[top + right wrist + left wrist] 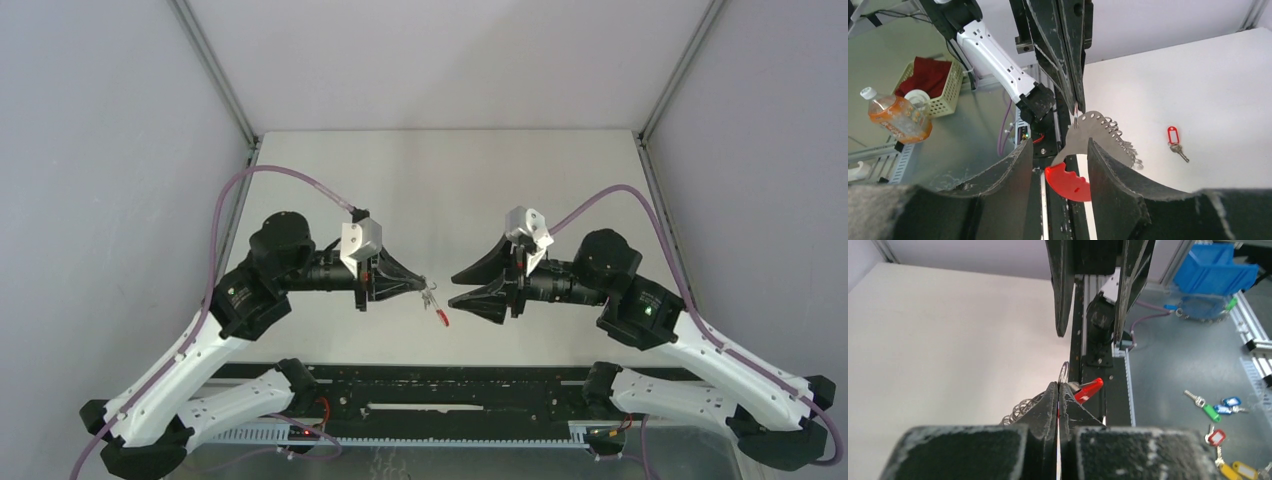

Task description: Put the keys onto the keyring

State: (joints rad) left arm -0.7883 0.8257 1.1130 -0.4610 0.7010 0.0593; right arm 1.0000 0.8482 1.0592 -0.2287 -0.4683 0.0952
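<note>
My left gripper (425, 285) is shut on the keyring (437, 308) and holds it in the air above the table's near edge. In the right wrist view the keyring's silver-grey part with its row of small loops (1098, 131) hangs from the left fingertips, and its red arc (1068, 182) is below. My right gripper (455, 288) is open, with its fingertips just short of the keyring and no contact visible. The key with the red tag (1173, 136) lies on the table. The black-headed key is out of view.
The white table (450, 190) has grey walls on three sides. Off the table, the left wrist view shows several tagged keys (1218, 410) and a blue bin (1213, 272) on a metal bench. The right wrist view shows a bottle (895, 117) and a basket (930, 80).
</note>
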